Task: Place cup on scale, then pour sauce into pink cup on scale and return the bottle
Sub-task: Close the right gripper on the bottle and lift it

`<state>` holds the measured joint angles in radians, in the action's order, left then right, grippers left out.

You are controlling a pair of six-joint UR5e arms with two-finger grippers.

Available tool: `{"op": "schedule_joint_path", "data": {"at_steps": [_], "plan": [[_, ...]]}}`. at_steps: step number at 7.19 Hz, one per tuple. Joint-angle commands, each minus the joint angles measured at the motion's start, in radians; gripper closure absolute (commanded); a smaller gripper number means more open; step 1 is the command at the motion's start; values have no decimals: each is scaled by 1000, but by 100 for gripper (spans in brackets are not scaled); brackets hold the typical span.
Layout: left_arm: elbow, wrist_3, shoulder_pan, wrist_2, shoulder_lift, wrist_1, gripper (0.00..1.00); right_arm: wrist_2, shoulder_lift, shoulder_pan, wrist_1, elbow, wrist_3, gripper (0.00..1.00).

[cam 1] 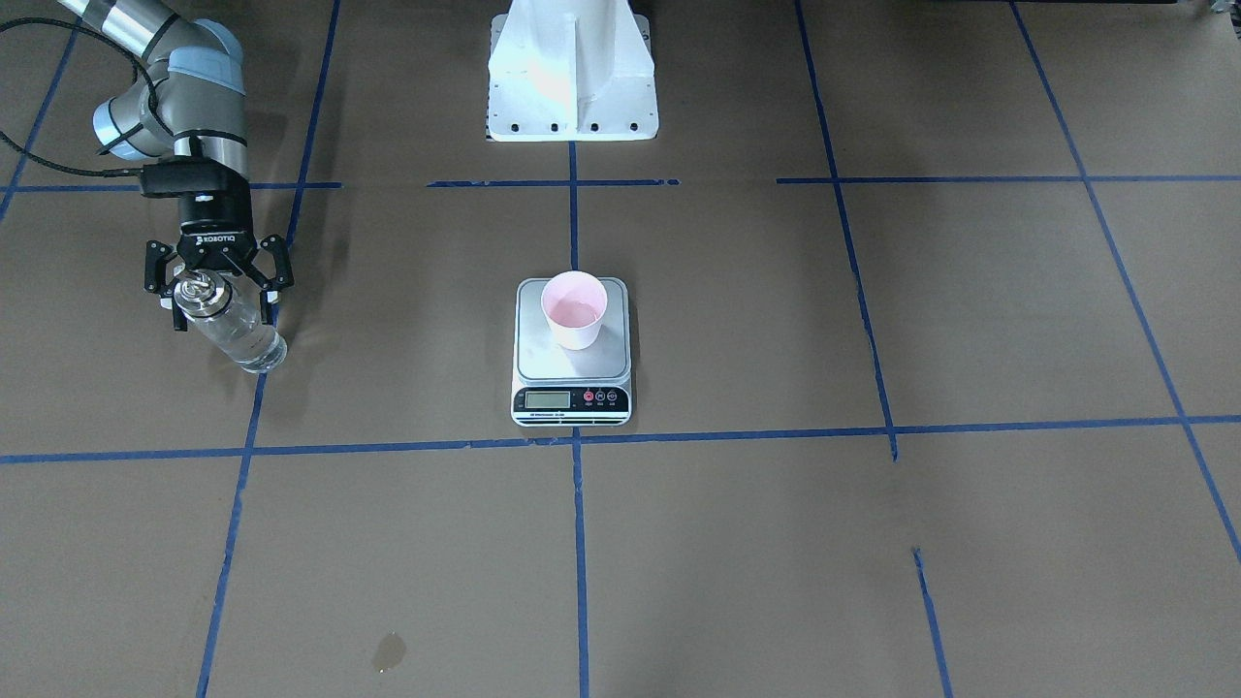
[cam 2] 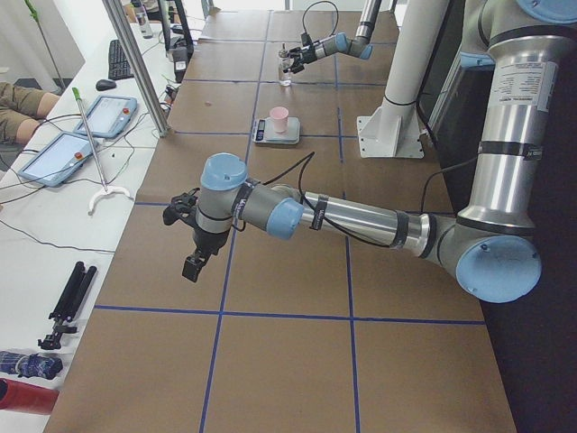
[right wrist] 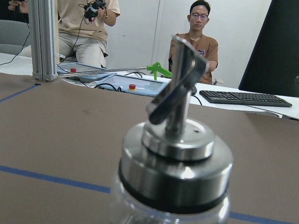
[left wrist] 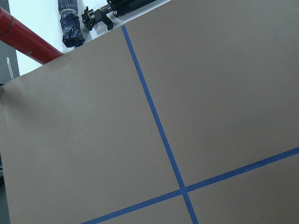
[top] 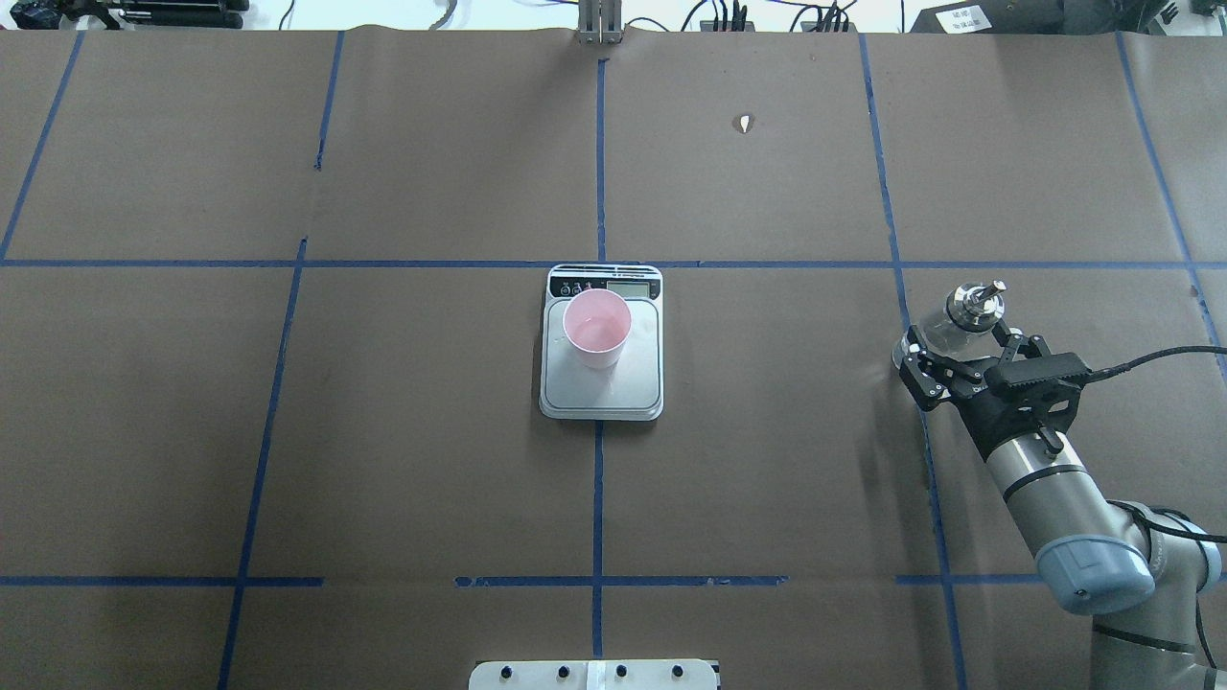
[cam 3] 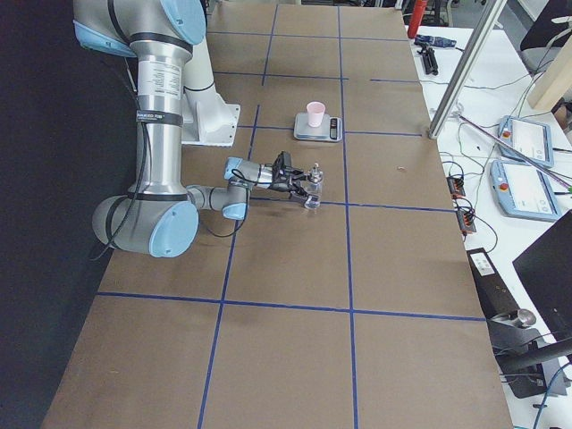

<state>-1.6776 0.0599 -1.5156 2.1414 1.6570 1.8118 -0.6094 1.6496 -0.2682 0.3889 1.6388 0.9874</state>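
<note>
Bottle pick-up, looks like the grasping step.
Right gripper point(top: 961, 337) jaws apart around the standing bottle point(top: 970, 309), overhead 3 o'clock of the scale point(top: 604, 393) and empty cup point(top: 596, 326). You should close on the bottle. Left gripper point(cam 2: 185, 239) jaws: open.

The display point(cam 1: 548, 398) on the scale point(cam 1: 572, 364) is too small to read.

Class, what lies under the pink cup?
The cup stands upright on the steel platform of the scale. The patch of platform directly beneath its base is covered and cannot be seen.
</note>
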Motion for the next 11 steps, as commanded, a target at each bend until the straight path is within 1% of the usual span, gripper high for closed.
{"op": "schedule_joint_path", "data": {"at_steps": [1, 7, 8, 9, 10, 11], "plan": [[-1, 0, 0, -2, 1, 0, 0, 0, -48, -3, -1, -37, -3, 0], [-4, 0, -2, -3, 0, -2, 0, 0, -51, -13, -2, -42, -1, 0], [-5, 0, -2, -3, 0, -2, 0, 0, -53, -14, -2, -42, 4, 6], [-5, 0, -3, -3, 0, -2, 0, 0, -53, -16, -27, -42, 5, 29], [-5, 0, -3, -2, 1, -3, 0, -1, -50, -17, -42, -48, 1, 60], [-5, 0, -3, -2, 0, -2, 0, -4, -50, -19, -53, -53, 1, 100]]}}
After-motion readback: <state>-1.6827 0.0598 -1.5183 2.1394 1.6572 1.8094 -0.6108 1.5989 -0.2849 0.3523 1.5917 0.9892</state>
